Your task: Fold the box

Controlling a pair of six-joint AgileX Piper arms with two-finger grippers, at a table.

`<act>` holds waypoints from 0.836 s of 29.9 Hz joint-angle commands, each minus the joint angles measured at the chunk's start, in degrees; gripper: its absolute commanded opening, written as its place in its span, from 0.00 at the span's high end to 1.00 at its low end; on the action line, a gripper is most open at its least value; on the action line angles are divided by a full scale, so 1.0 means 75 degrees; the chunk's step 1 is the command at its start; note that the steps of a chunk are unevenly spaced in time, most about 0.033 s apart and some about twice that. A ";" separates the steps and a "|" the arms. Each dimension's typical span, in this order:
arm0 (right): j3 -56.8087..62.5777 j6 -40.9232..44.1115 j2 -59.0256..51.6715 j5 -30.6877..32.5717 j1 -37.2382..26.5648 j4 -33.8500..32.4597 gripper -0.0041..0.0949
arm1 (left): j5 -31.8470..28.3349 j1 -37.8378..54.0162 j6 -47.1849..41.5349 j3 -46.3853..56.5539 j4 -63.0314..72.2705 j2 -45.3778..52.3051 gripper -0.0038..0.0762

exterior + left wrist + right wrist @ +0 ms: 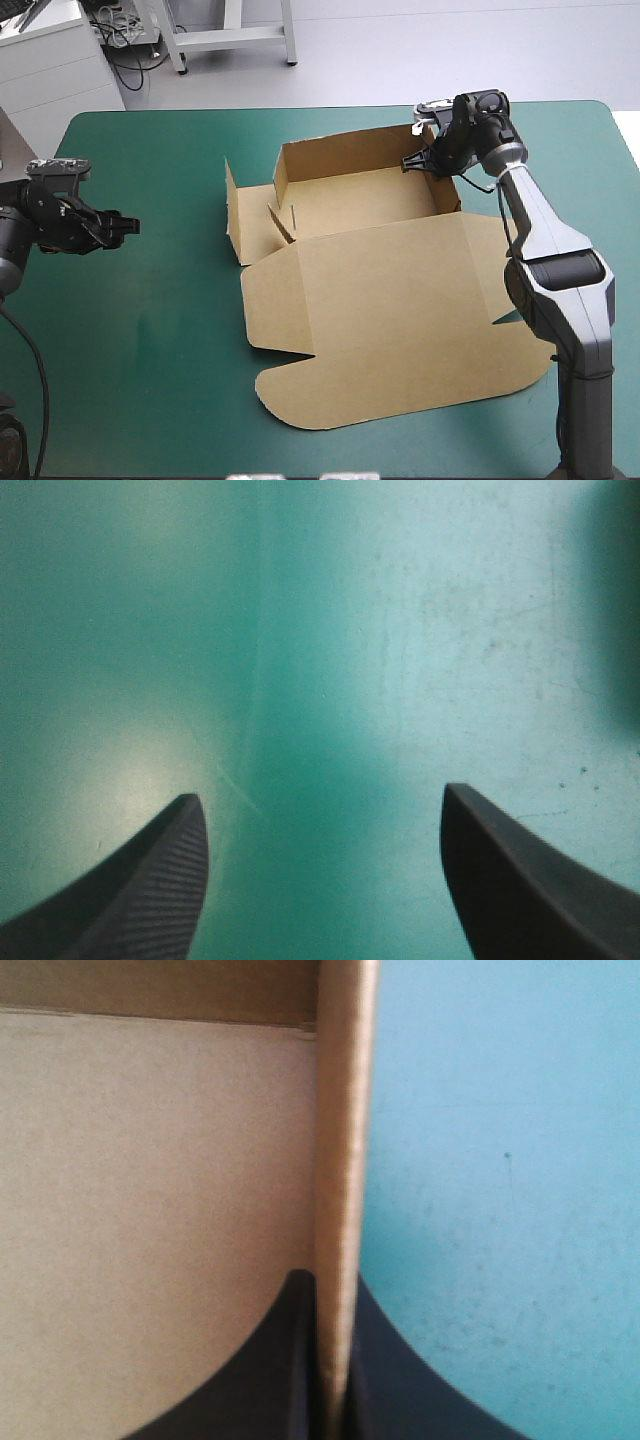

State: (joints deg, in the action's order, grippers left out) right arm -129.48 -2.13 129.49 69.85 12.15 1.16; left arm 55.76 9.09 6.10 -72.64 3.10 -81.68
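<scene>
Teal-green covered surface (130, 380) carries one thing: the flat-cut brown cardboard box (350, 200), mid-surface and half formed. Its big lid panel (400, 320) lies flat on the box's near side. The tray floor is on the far side, with the back wall (340, 155) and right side wall (447, 190) raised. Left side flaps (233, 215) are up but splayed, not tucked

Right gripper (425, 152) is at the box's far right corner, black fingers (270, 1360) pinched on the right side wall, one inside the tray and one outside. My read: it's holding that wall upright so the corner can be squared or tucked. Release early and the wall likely springs outward

Left gripper (128, 225) is well clear of the box on its left, over bare cover, its fingers (150, 880) spread with nothing between them. Looks parked, probably next up for the left side flaps

What each view adds:
- The high view gives the whole layout: which walls are up, the lid flat, each arm's position relative to the box. It can't resolve the right pinch
- The right wrist view settles it: the wall edge runs straight out from between the fingers, with tray interior on one side and bare cover on the other
- The left wrist view shows only cover ahead of the spread fingers and no box at all, so that hand is empty
</scene>
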 commanded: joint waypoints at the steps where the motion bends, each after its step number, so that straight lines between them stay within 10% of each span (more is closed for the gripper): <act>1: -0.0345 0.0024 -0.0868 0.0222 -0.0035 0.0191 0.98 | -0.0239 -0.0019 0.0017 -0.0190 0.0057 0.0269 0.36; 16: -0.0434 0.0089 -0.2220 0.0222 -0.0420 0.0325 0.98 | -0.0383 -0.0019 0.0045 -0.0190 0.0055 0.0269 0.36; 25: -0.0434 -0.0269 -0.3086 0.0207 -0.1034 0.1875 0.98 | -0.0511 -0.0019 0.0473 -0.0190 0.1147 -0.0022 0.36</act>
State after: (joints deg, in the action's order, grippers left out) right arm -130.63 -3.56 111.87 71.37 6.46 9.93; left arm 54.94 9.09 8.38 -72.64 7.00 -82.33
